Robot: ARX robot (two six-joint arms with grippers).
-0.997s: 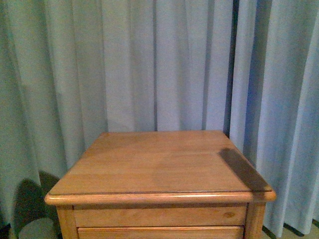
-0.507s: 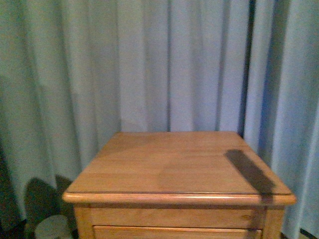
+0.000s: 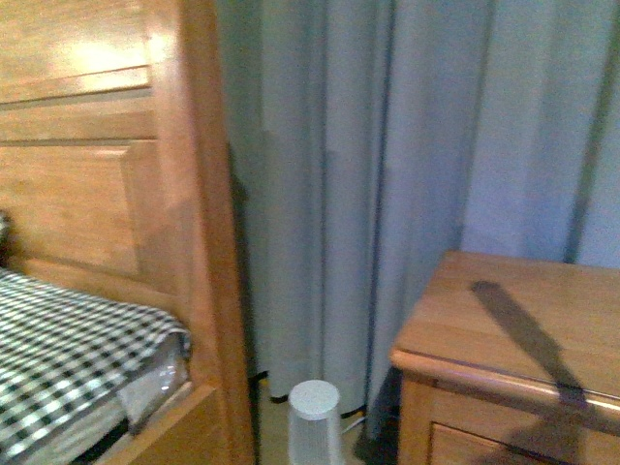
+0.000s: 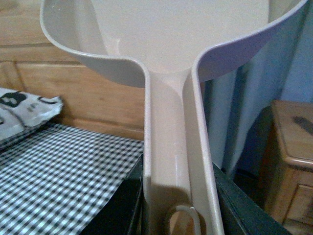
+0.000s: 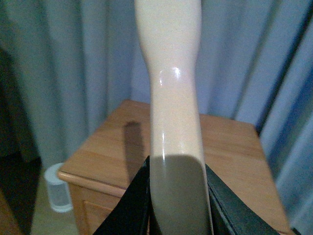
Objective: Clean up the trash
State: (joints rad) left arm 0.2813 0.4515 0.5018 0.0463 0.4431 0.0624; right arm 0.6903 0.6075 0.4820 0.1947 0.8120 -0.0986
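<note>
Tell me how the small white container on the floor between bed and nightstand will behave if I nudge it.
The white container looks taller than wide, so it will probably tip rather than slide. Its pale, translucent-looking walls suggest light plastic, easy to shove. It stands close to the nightstand, so it may knock against that.

Dim, bluish indoor light — front view softly blurred; glare on the headboard (image 3: 87,184), long shadow across the nightstand (image 3: 446,320).

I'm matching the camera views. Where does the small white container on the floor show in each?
Front: white container on the floor between bed frame and nightstand.
Left wrist: not in it.
Right wrist: white container on the floor beside the nightstand's front corner.
Shared landmark: the nightstand, in all three.
</note>
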